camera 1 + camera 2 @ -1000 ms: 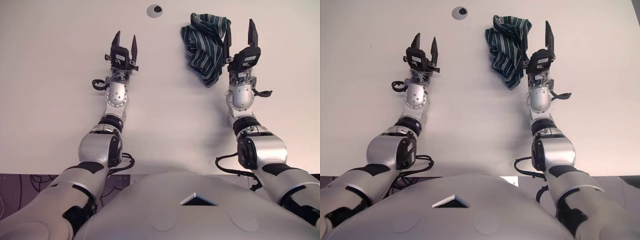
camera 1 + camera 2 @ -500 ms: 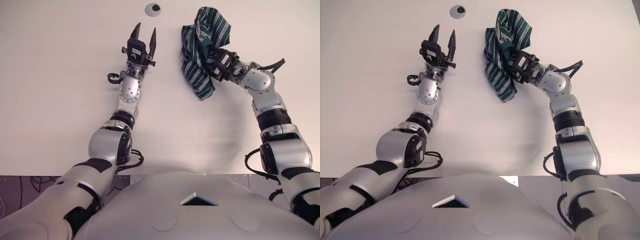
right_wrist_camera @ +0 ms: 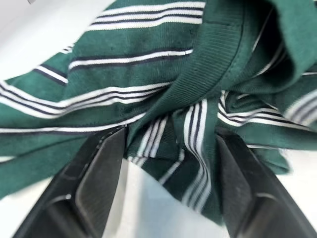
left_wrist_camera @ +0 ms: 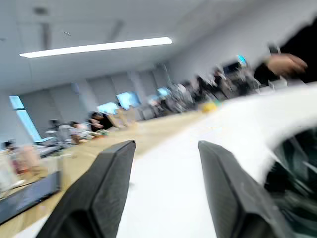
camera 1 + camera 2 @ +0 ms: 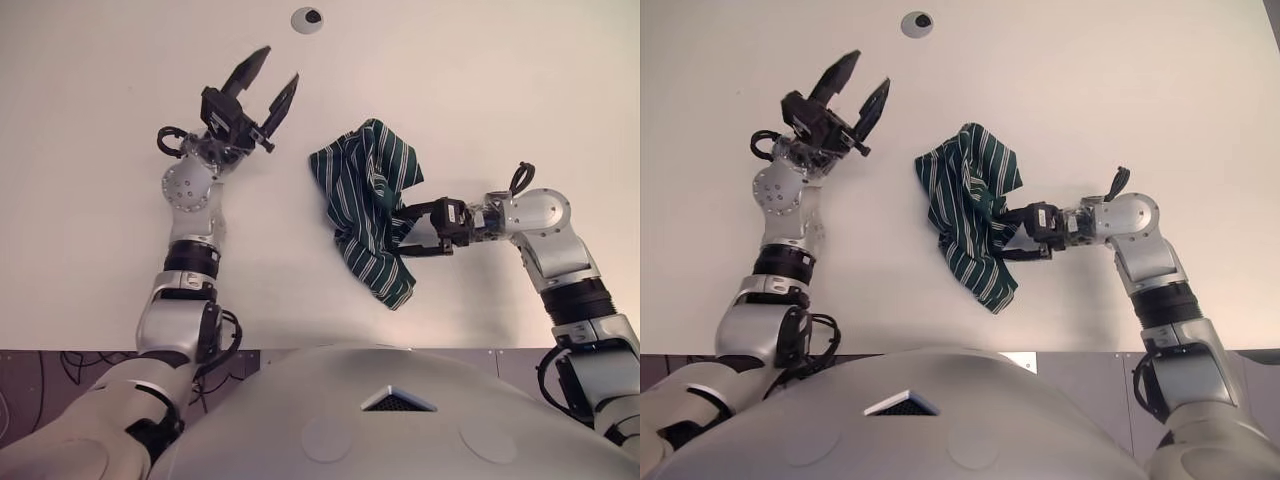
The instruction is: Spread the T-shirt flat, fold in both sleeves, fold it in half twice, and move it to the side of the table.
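The right gripper [image 5: 401, 232] is clenched on a thick bunch of the crumpled dark green, white-striped cloth T-shirt [image 5: 365, 185], which fills the gap between its black fingers [image 3: 99, 178]. The shirt sits near the middle of the white table [image 5: 520, 90], one end trailing toward the near edge. The left gripper [image 5: 279, 64] hangs spread open, apart from the shirt on its right, with a round grey grommet [image 5: 307, 20] in the tabletop beyond.
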